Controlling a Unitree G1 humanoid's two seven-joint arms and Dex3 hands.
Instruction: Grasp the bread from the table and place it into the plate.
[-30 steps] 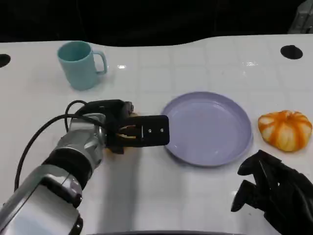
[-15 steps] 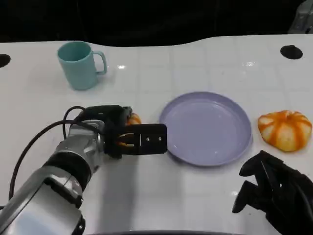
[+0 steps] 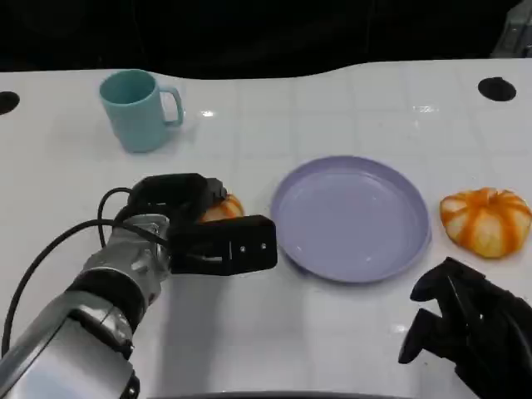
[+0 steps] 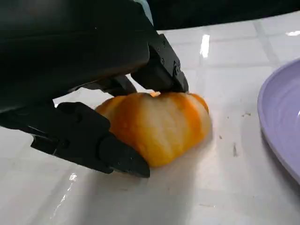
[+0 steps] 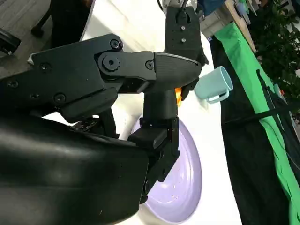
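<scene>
The golden-orange bread roll point(image 4: 157, 126) lies on the glossy white tiled table point(image 3: 332, 332), just left of the round lavender plastic plate point(image 3: 353, 218), apart from its rim with a strip of bare table between them. My left hand point(image 3: 208, 237) is around it: in my left wrist view my black fingers point(image 4: 84, 136) are closing on its near and far sides where it rests on the surface. From my head view most of the roll is covered by that hand; only an orange sliver point(image 3: 223, 208) shows. The plate's near rim is low and open table lies before it. My right hand point(image 3: 465, 328) hovers over the table's near right edge, fingers curled inward around nothing, partly cut off. Just beyond it sits a second orange-and-white striped bun point(image 3: 486, 220), right of the plate. A teal ceramic mug point(image 3: 137, 108) stands well back at the left.
</scene>
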